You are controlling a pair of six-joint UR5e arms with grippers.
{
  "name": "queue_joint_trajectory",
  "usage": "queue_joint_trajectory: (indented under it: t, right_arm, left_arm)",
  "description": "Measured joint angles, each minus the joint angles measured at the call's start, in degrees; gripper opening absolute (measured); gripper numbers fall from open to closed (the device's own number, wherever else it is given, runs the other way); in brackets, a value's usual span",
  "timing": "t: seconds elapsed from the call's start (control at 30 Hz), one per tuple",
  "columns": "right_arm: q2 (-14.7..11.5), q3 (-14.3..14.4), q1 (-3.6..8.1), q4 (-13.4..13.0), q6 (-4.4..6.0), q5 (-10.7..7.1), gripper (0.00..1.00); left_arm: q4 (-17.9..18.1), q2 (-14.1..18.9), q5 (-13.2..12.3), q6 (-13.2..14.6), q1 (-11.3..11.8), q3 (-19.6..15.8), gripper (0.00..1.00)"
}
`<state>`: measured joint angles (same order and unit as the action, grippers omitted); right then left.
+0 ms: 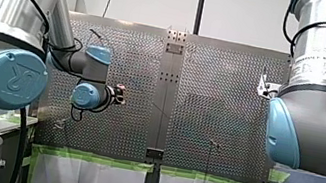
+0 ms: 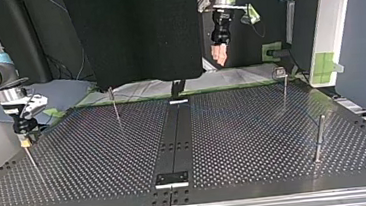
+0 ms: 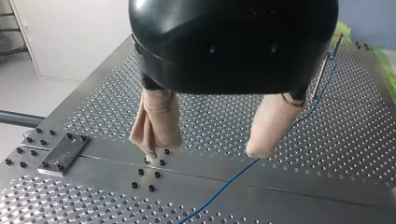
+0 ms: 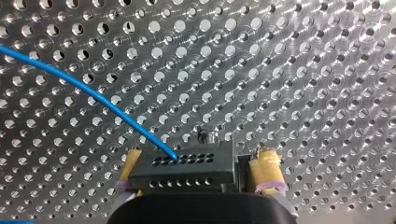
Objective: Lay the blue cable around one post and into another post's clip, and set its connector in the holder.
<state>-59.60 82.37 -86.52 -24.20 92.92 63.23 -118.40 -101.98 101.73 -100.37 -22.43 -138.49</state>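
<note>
We see a perforated metal table with a dark strip running down its middle. In the top view a small plate is bolted at the strip's near end. Thin posts stand upright on the table, two left of the strip and two right of it. A blue cable lies across the surface and rises to a post. Green tape lines one edge.

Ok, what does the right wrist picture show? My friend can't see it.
A black connector block with rows of small holes sits at my right gripper. A blue cable curves away from it over the perforated metal table.
</note>
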Motion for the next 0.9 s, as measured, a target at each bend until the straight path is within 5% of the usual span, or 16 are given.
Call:
queue_joint_trajectory:
  t: [0.9]
  right_arm:
    - [0.0, 0.0, 0.0, 0.0, 0.0, 0.0, 1.0]
  left_arm:
    - [0.0, 0.0, 0.0, 0.0, 0.0, 0.0, 1.0]
